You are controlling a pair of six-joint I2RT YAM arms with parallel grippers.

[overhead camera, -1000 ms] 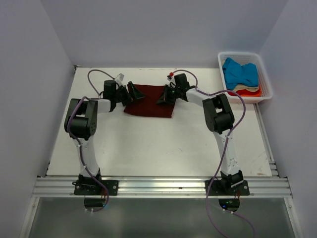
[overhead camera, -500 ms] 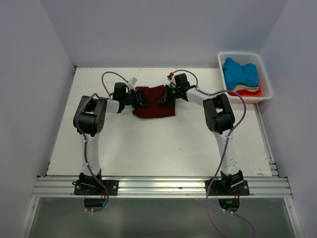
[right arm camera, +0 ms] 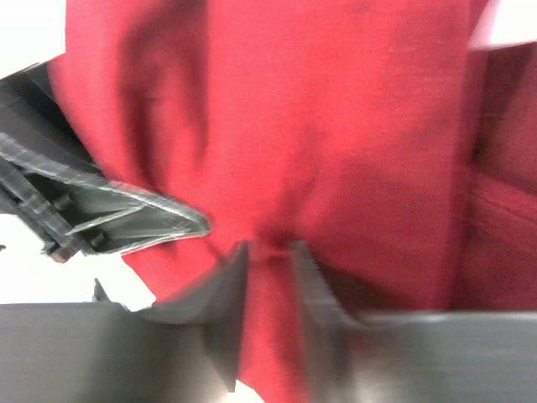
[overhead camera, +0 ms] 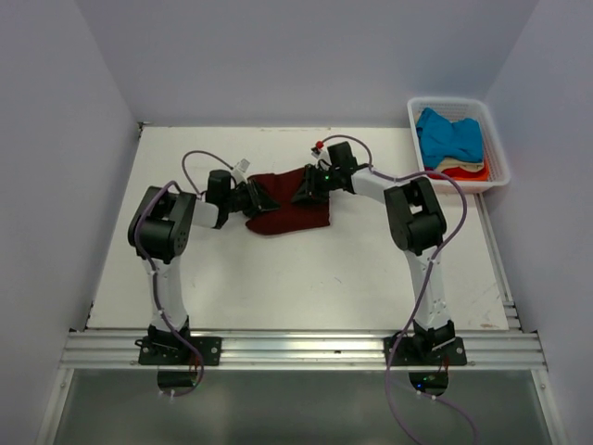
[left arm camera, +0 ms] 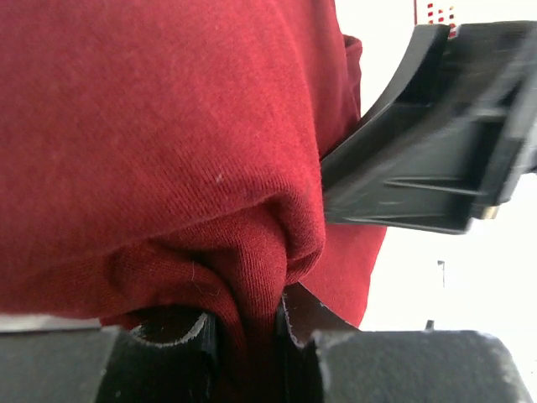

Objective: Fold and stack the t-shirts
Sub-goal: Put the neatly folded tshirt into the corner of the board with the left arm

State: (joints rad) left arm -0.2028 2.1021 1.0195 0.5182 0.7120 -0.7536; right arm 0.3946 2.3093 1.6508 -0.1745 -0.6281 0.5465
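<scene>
Top external view: maroon t-shirt (overhead camera: 289, 215) folded into a small, fairly flat rectangle on the table (overhead camera: 278, 287), well to the left of the white basket (overhead camera: 445, 99) and slightly nearer. Pinched at the end farthest from the basket by the left gripper (overhead camera: 252, 197), jaws nearly closed, a fold of cloth squeezed between them in the left wrist view. Being let go at the basket-side end by the right gripper (overhead camera: 306, 190), jaws narrow with a pucker of cloth drawn between; blurred in the right wrist view, the jaws just opening. Both grippers close together over the cloth. Judging by this: folding under way, no stack begun. Blue t-shirt (overhead camera: 449, 134), cream t-shirt (overhead camera: 459, 165) and orange-red t-shirt (overhead camera: 471, 173) heaped inside the basket, unfolded. Plenty of bare table nearer than the basket and to its left; back edge and enclosure walls well apart from the cloth.
</scene>
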